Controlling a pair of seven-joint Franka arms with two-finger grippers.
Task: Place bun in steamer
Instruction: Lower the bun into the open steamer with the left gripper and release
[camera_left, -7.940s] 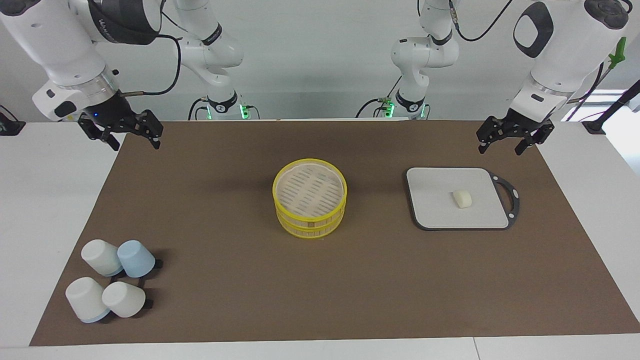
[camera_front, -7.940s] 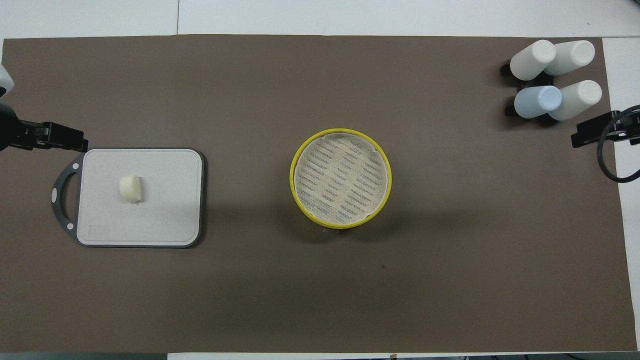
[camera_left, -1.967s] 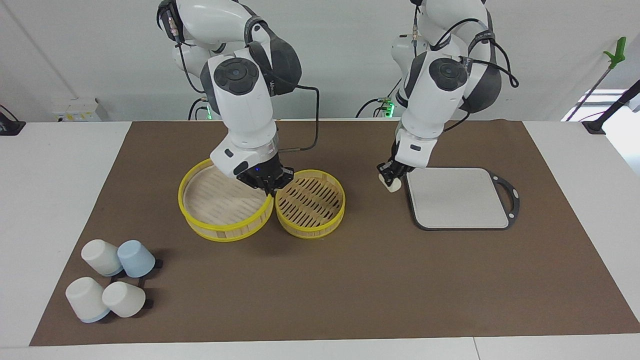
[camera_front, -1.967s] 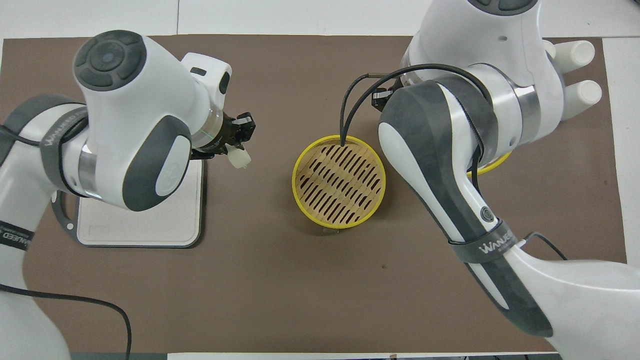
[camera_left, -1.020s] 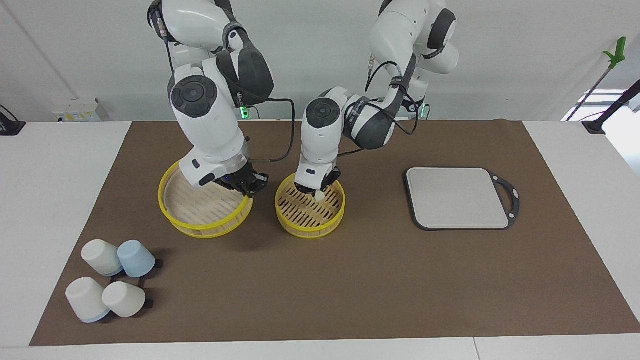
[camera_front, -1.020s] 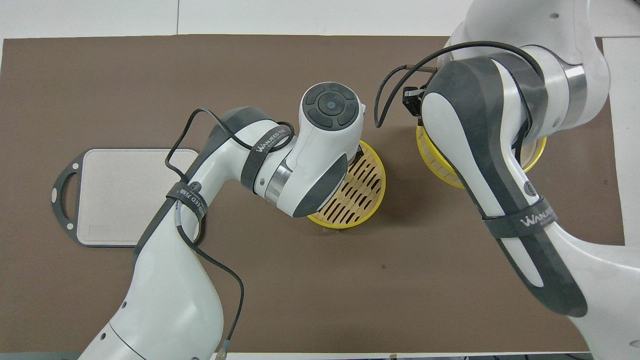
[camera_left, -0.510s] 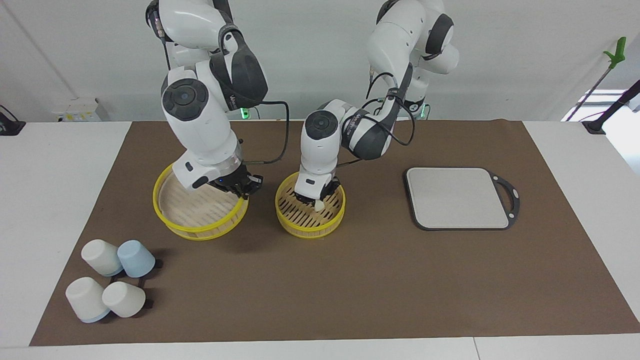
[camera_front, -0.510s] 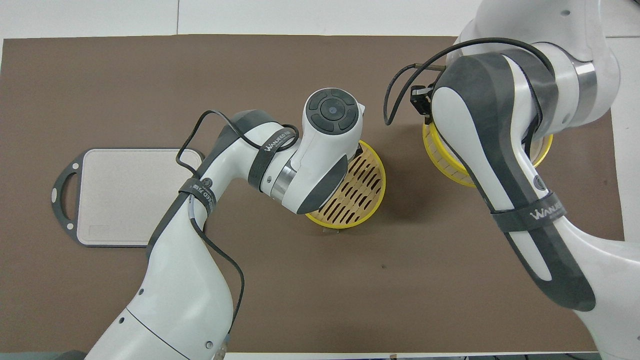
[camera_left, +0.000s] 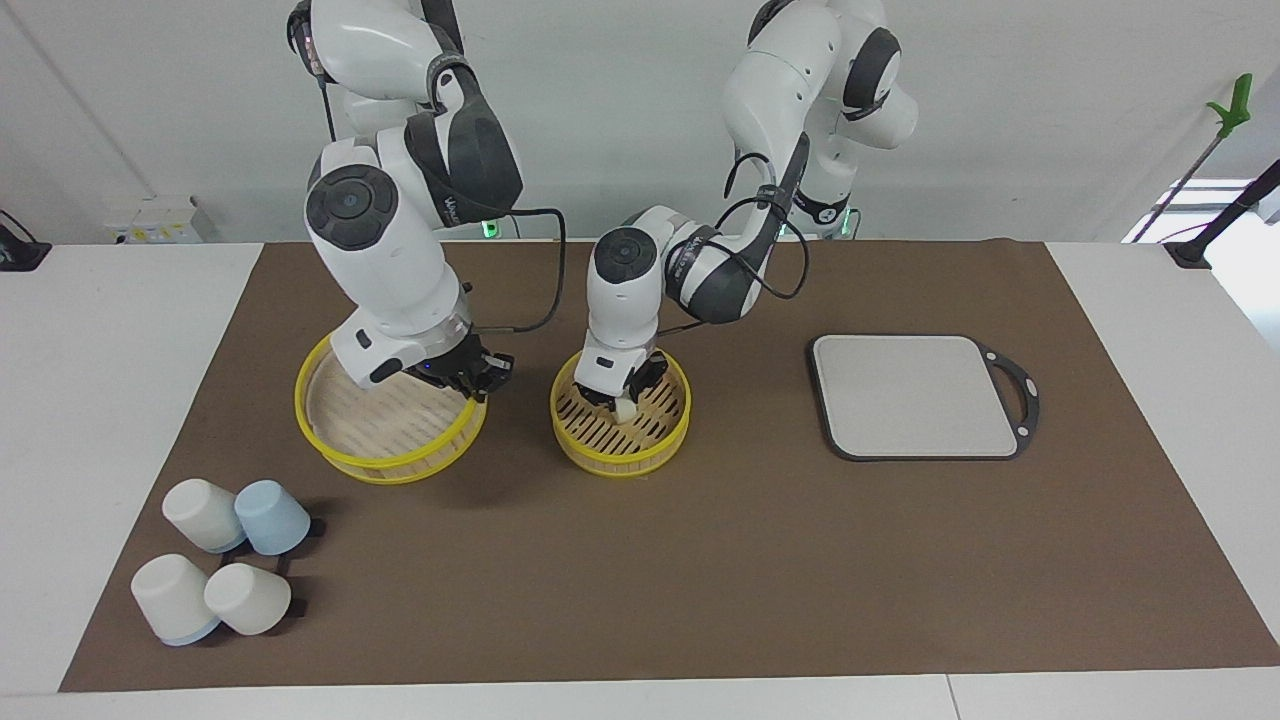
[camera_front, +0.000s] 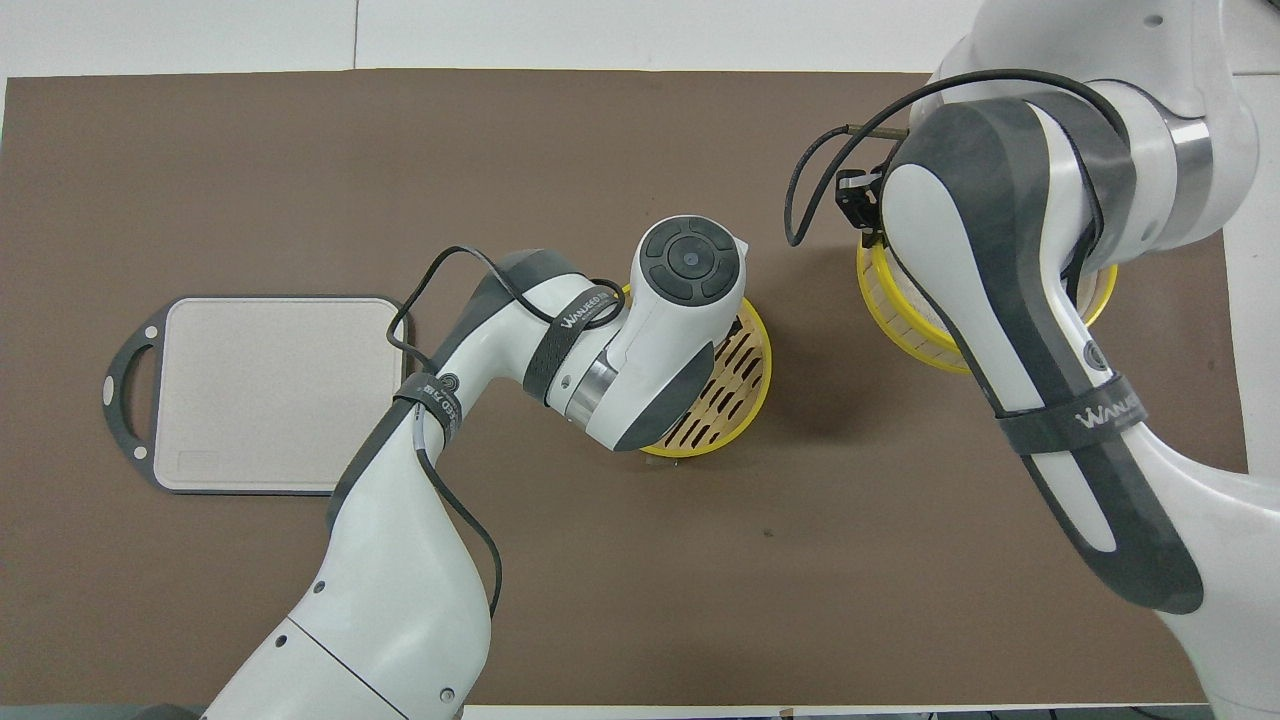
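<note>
L gripper (camera_left: 622, 397) is sitting down inside the steamer (camera_left: 621, 452), bun (camera_left: 626, 409) at its tips; can't tell if fingers are gripping or letting go. R gripper (camera_left: 470, 384) is pinching shut on rim of the lifted tier (camera_left: 385, 455), beside the steamer. "WANJEED" is showing on arm bands.

I see steamer (camera_left: 620, 432): pale slatted wood, glossy yellow rim. Bun (camera_left: 625, 409) soft, matt, doughy. Mat (camera_left: 760, 560) matt brown. Board (camera_left: 915, 395) smooth grey plastic.
</note>
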